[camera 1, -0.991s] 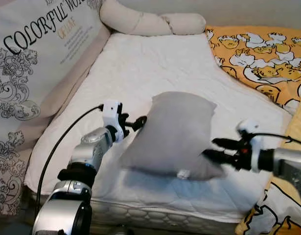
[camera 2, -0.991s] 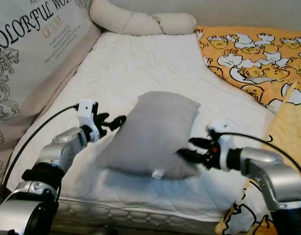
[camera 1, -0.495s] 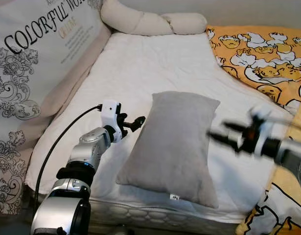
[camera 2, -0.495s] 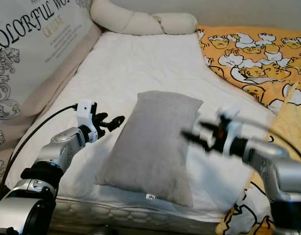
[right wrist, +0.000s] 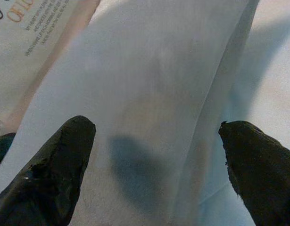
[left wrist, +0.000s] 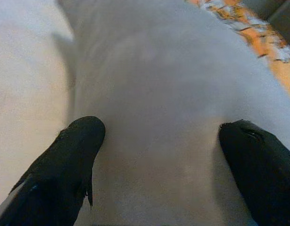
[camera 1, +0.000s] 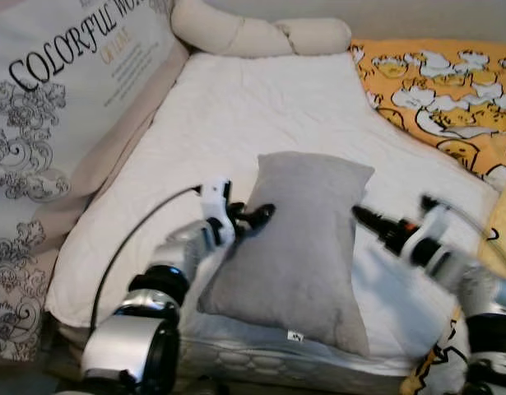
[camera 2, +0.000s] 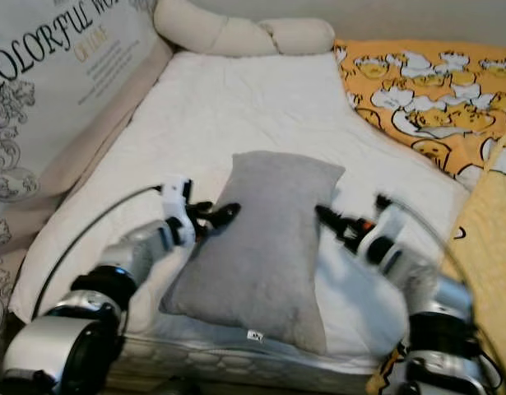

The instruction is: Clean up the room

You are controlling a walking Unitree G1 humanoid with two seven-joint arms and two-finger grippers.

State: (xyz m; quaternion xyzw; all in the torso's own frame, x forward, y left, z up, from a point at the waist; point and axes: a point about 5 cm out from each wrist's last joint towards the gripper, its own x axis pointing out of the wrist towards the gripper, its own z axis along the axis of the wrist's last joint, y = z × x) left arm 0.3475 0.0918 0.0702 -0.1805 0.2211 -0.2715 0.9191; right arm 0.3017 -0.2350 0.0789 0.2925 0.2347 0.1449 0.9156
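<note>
A grey pillow [camera 1: 295, 239] lies flat on the white mattress [camera 1: 236, 107], lengthwise near the front edge. My left gripper [camera 1: 259, 217] is at the pillow's left edge, open, its fingertips resting against the fabric. In the left wrist view the pillow [left wrist: 159, 89] spans the gap between the two black fingers [left wrist: 64, 160]. My right gripper [camera 1: 366, 217] is at the pillow's right edge, also open. The right wrist view looks across the pillow [right wrist: 149, 89] between its spread fingers [right wrist: 60, 160].
A large printed cushion [camera 1: 55, 107] leans along the mattress's left side. A beige knotted bolster [camera 1: 253, 33] lies at the far end. An orange duck-print blanket [camera 1: 442, 90] covers the right side. The far half of the mattress is bare sheet.
The pillow, held up off the mattress one second ago, was let go and lies flat. Both grippers have since closed in on its left and right edges.
</note>
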